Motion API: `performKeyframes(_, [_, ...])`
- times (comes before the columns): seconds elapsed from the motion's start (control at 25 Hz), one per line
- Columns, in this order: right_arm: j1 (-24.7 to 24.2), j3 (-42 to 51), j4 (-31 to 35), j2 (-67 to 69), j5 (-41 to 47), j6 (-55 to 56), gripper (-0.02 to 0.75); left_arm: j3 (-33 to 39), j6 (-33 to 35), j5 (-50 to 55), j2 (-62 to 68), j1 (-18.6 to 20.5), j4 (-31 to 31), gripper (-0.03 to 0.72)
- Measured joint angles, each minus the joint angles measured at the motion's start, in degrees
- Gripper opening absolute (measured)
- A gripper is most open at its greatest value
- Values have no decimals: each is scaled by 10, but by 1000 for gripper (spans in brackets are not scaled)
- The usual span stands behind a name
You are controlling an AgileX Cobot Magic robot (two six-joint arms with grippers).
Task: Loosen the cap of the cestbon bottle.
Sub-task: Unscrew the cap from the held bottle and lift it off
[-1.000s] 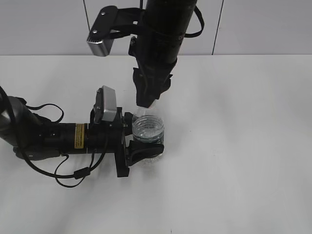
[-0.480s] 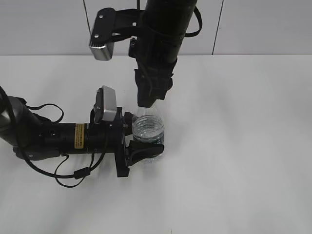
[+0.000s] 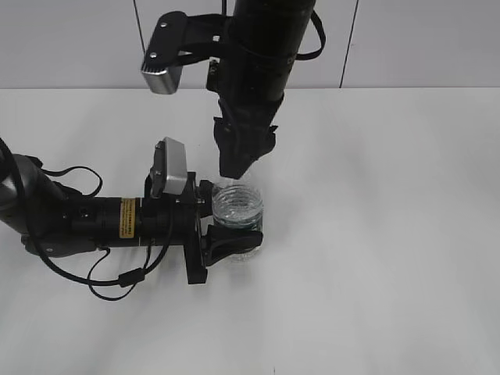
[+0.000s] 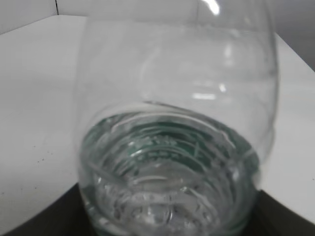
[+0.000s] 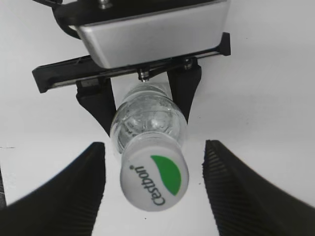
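The cestbon bottle (image 3: pixel 237 209) stands upright on the white table, clear, with water and a green label band. My left gripper (image 3: pixel 232 217) reaches in from the left and is shut on its body, one finger on each side. The bottle (image 4: pixel 172 123) fills the left wrist view. My right gripper (image 3: pixel 233 170) hangs straight above the bottle's neck and hides the cap in the exterior view. From the right wrist, the white cap (image 5: pixel 154 179) with its green patch sits between the two black fingers (image 5: pixel 69 191), with a gap on each side. The right gripper (image 5: pixel 154 194) is open.
The white table (image 3: pixel 375 234) runs to a pale wall at the back. The left arm and its cables (image 3: pixel 78 223) lie low across the table's left side. The left wrist camera housing (image 5: pixel 152 29) sits just to the left of the bottle.
The right gripper's jaws have spread apart from the cap. The left gripper and the bottle have stayed put.
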Motion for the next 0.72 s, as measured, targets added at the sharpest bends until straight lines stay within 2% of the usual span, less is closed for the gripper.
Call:
performKeyframes(0.24, [0,0,0,0,0,47,513,0,0,0,0,0,1,414])
performKeyframes(0.36, [0,-1,0,0,0,102,566,0,0,0,0,0,1,414])
performKeyframes(0.44, [0,-6,-2,0,0,166,594,0,0,0,0,0,1,414])
performKeyframes(0.6, [0,-30,-11,-10,0,290,599,0,0,0,0,0,1,414])
performKeyframes(0.72, [0,-48,-47,-19,0,393,599,0,0,0,0,0,1,414])
